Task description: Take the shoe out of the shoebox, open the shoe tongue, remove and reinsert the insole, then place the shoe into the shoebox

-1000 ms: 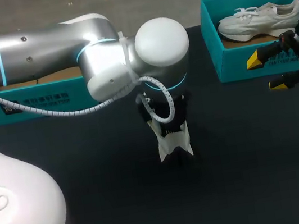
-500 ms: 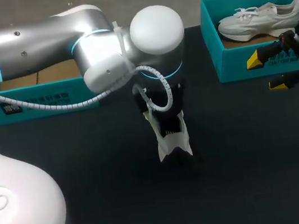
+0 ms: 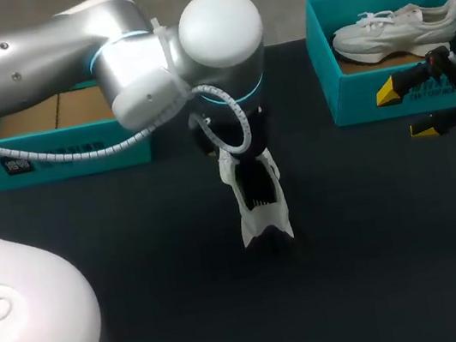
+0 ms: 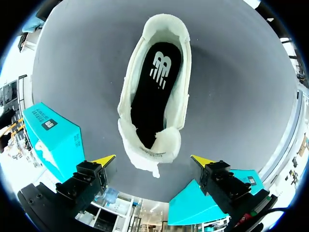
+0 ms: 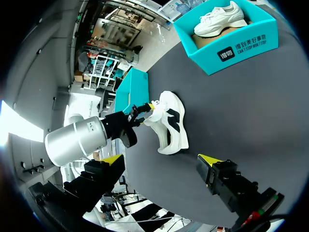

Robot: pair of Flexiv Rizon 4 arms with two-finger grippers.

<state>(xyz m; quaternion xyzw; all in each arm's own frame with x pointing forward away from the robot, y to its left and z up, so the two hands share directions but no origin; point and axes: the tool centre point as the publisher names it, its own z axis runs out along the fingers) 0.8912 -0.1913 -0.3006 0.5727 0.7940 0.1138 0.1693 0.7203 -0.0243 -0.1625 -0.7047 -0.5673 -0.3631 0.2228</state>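
A white shoe [image 3: 258, 205] lies on the dark table, its opening up and a black insole [image 4: 155, 89] lying inside it. My left gripper [image 4: 153, 162] hangs open just above the shoe's end, its yellow fingertips [image 4: 104, 160] wide apart and clear of the shoe on both sides. In the head view the left wrist [image 3: 219, 29] hides that gripper. The right wrist view shows the shoe [image 5: 170, 126] with the left gripper [image 5: 145, 112] at its end. My right gripper [image 3: 407, 110] stands open and empty in front of the teal shoebox [image 3: 336, 89], which holds a second white shoe [image 3: 396, 27].
A second teal box [image 3: 59, 146] with a cardboard inside stands at the back left, partly under my left arm. Dark tabletop [image 3: 367, 227] lies around and in front of the shoe.
My left arm has lifted up and away from the shoe, uncovering more of it. The shoe and the right arm have not moved.
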